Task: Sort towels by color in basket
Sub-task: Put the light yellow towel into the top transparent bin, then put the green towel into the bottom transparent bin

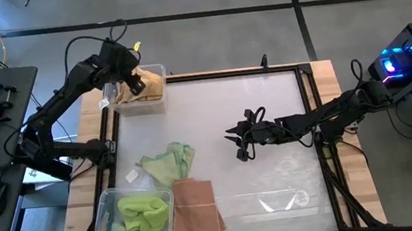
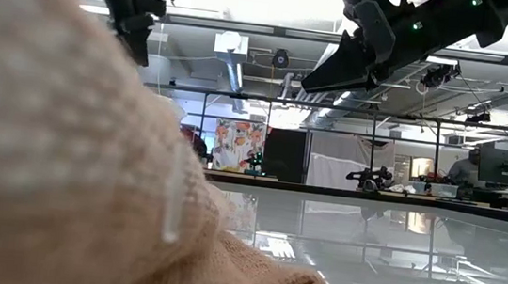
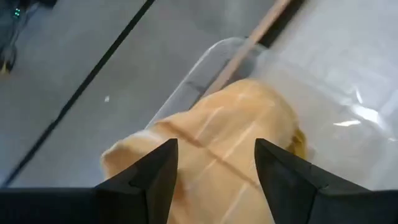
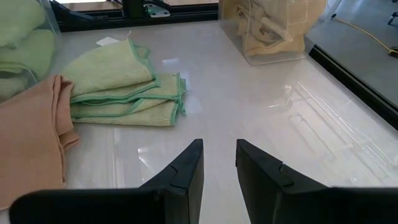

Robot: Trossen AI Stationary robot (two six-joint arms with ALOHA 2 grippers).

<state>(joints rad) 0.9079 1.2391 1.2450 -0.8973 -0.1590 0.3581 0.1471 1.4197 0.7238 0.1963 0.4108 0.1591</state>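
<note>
The table's middle and right (image 1: 268, 116) lie bare, open for passage. Along the left side stand a yellow-filled bin (image 1: 143, 89), a loose green towel (image 1: 171, 161), a green-filled bin (image 1: 136, 215) and a salmon towel (image 1: 196, 211).

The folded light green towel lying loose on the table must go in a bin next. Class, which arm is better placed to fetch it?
The right. Its gripper hangs open over the table, facing the green towel, while the left gripper is over the far bin's yellow towels.
</note>
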